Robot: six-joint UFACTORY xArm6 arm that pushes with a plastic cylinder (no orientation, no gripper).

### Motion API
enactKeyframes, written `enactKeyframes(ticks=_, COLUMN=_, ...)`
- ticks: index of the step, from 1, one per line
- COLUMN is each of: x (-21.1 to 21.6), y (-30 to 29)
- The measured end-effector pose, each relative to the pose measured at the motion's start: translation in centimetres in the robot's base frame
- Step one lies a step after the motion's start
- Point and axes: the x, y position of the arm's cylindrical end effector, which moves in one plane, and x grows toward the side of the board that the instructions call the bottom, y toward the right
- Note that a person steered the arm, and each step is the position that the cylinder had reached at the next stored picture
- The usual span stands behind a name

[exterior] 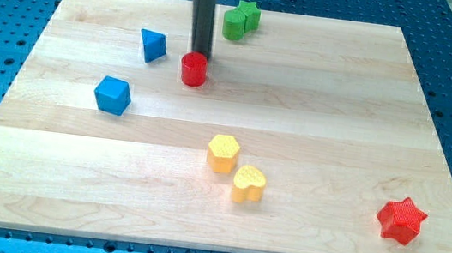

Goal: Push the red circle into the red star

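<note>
The red circle (193, 69) sits on the wooden board in the upper middle-left. The red star (401, 221) lies far off at the board's lower right corner. My tip (198, 55) stands just behind the red circle, on its top side in the view, touching or almost touching its rim; I cannot tell which. The dark rod rises straight up from there to the view's top edge.
A blue triangle (153, 45) lies left of the red circle and a blue cube-like block (112, 94) lower left. Two green blocks (241, 19) sit at the top. A yellow hexagon (223, 153) and yellow heart (248, 184) lie between circle and star.
</note>
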Motion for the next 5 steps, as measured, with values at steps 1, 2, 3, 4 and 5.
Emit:
enactKeyframes(ticks=1, x=1.9, y=-2.4)
enactKeyframes(ticks=2, x=5.9, y=4.9)
enactKeyframes(ticks=3, x=9.9, y=16.1)
enactKeyframes(ticks=4, x=11.7, y=19.2)
enactKeyframes(ticks=5, x=9.3, y=16.0)
